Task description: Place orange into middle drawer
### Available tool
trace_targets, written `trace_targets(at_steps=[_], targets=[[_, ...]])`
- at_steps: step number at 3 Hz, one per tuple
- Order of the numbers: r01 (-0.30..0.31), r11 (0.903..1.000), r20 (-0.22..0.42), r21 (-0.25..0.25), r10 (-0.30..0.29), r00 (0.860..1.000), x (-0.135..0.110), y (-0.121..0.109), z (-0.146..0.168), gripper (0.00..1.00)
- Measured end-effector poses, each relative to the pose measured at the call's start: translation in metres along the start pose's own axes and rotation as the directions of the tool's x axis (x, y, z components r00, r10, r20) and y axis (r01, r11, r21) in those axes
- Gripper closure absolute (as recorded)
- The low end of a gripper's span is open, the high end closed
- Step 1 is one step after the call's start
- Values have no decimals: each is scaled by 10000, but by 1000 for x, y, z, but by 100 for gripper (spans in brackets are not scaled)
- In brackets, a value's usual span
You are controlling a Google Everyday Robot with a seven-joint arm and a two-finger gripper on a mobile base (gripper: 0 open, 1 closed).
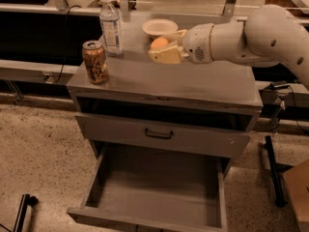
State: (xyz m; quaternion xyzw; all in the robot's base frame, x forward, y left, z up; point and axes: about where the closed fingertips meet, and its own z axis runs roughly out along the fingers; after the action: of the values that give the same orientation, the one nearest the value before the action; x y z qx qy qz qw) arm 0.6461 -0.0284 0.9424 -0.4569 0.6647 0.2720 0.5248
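The orange (160, 43) is a small round fruit held between the cream fingers (166, 56) of my gripper (156, 46). The gripper is shut on it a little above the grey cabinet top (193, 83), just in front of the white bowl. The white arm comes in from the right. The middle drawer (154, 190) is pulled wide open, below and in front of the gripper. Its flat grey floor is bare.
A white bowl (160, 27) sits at the back of the cabinet top, a clear water bottle (111, 27) to its left, and a soda can (95, 62) at the front left. A shut grey drawer with a black handle (159, 134) lies above the open one.
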Motion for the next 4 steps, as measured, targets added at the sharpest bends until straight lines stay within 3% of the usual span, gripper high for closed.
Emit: trace_targets(at_steps=[1,2,3,4], targets=[[5,10000,4,-9,-5,10000,0,0,1,100],[-330,9994,504,-58,333,9982,30,0,15,100],[-686,9976,1213,-119,696,9902,58,28,20,100],[-1070,9936,1022,-361,1102,9886,94,79,7,100]])
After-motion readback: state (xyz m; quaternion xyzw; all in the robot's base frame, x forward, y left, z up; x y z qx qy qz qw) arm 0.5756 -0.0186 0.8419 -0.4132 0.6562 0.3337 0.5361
